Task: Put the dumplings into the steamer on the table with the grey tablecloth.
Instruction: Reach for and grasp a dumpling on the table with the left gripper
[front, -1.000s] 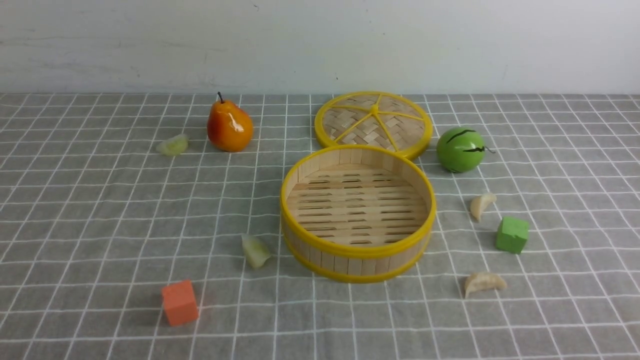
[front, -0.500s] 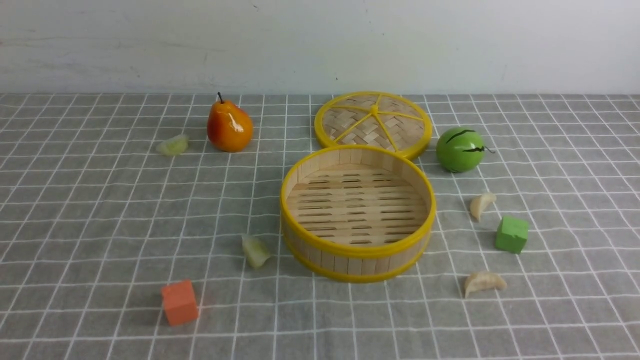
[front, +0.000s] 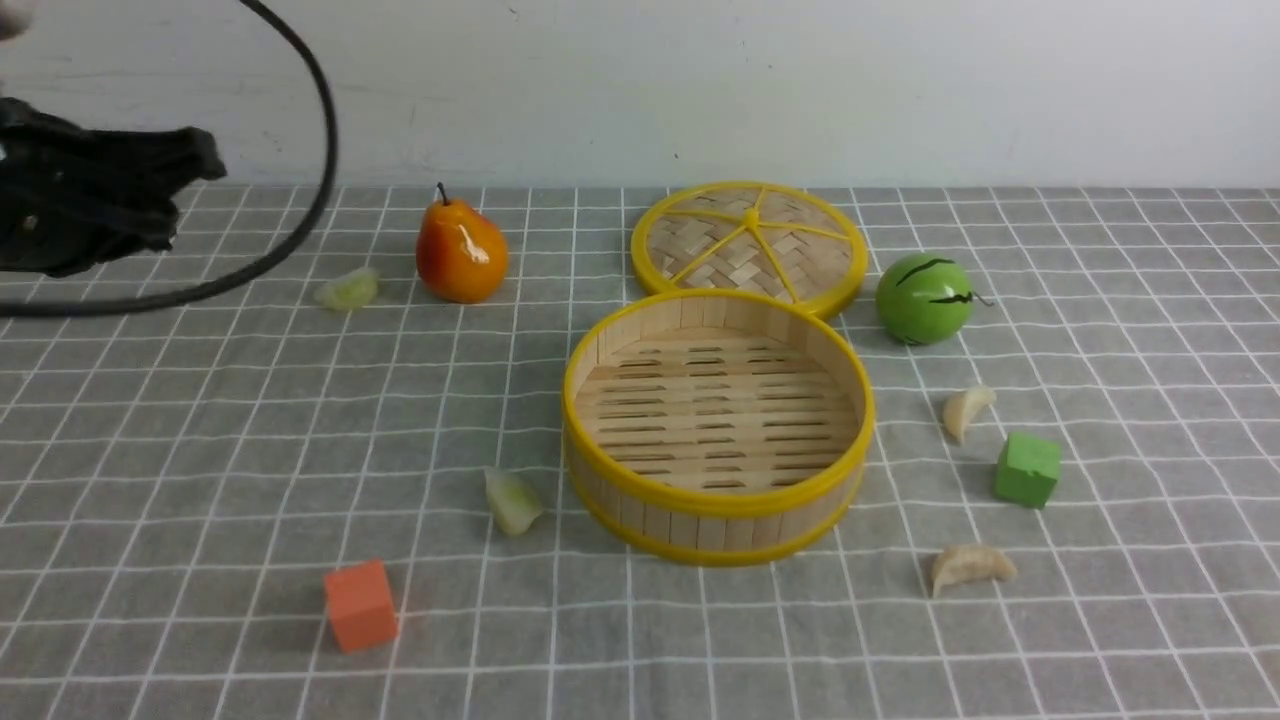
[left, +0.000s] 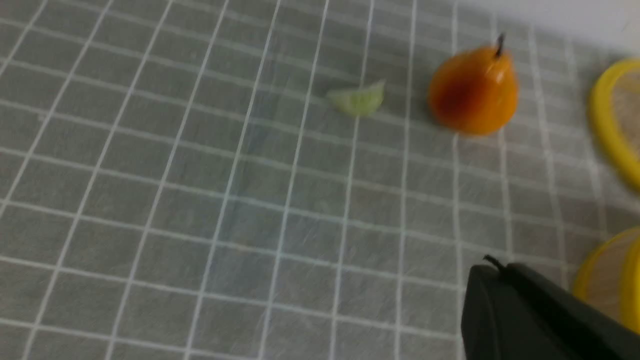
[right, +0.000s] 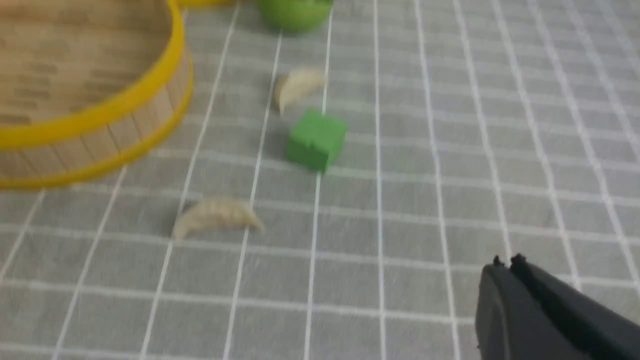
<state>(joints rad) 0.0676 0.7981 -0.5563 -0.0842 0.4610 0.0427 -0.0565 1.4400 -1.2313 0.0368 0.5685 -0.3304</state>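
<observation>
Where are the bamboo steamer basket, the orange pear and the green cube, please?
bamboo steamer basket (front: 718, 503): front view, front rim
orange pear (front: 462, 255): front view, middle of body
green cube (right: 316, 140): right wrist view, middle

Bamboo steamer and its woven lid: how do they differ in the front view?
The steamer basket is deep with an upright wall; the woven lid is much shallower. The basket shows a slatted floor, while the lid shows a crisscross weave with yellow spokes. The basket sits nearer the camera than the lid. Both are round with yellow rims.

The left arm (front: 100, 195) is black, with a smooth black cable; both pincers have dark, tapered fingers (right: 540, 310)
</observation>
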